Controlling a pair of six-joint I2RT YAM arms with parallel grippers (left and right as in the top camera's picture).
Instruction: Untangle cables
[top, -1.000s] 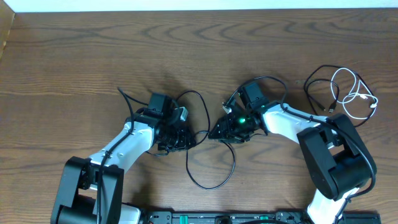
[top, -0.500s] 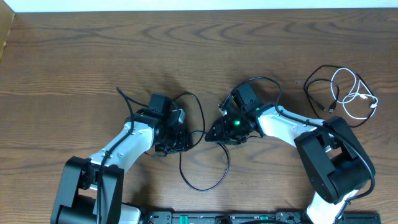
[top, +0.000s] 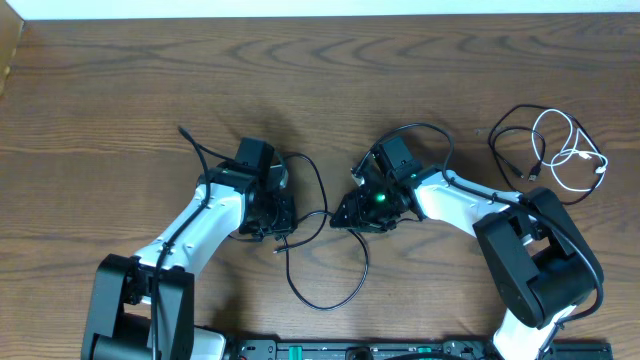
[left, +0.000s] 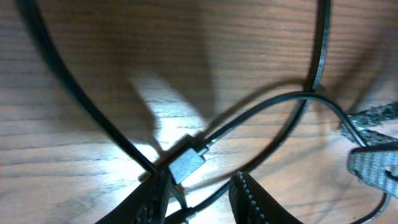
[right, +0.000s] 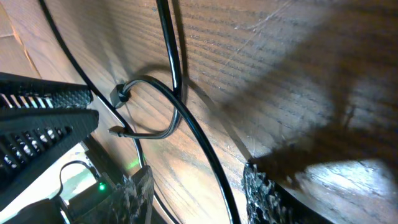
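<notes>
A thin black cable (top: 366, 262) lies in a loose loop on the wood between my two arms. My left gripper (top: 282, 230) is down over one end of it. In the left wrist view its metal plug (left: 186, 163) rests just ahead of the gripper (left: 199, 200), and a strand crosses the open gap without being pinched. My right gripper (top: 342, 217) faces it from the right. The right wrist view shows the cable (right: 169, 50) running down between that gripper's (right: 199, 200) wide-apart fingers, untouched. Another black cable (top: 505, 140) and a white cable (top: 578, 155) lie tangled at the far right.
The wooden table (top: 120, 90) stretches to the back and left. The arms' own thicker black wires arch beside each wrist, one by the left arm (top: 192, 146), one by the right (top: 432, 128). The arm bases stand at the front edge.
My left gripper has moved back and to the left, its jaws a little wider. The cable's loop has slid left with it. My right gripper shifted slightly left, then held still.
</notes>
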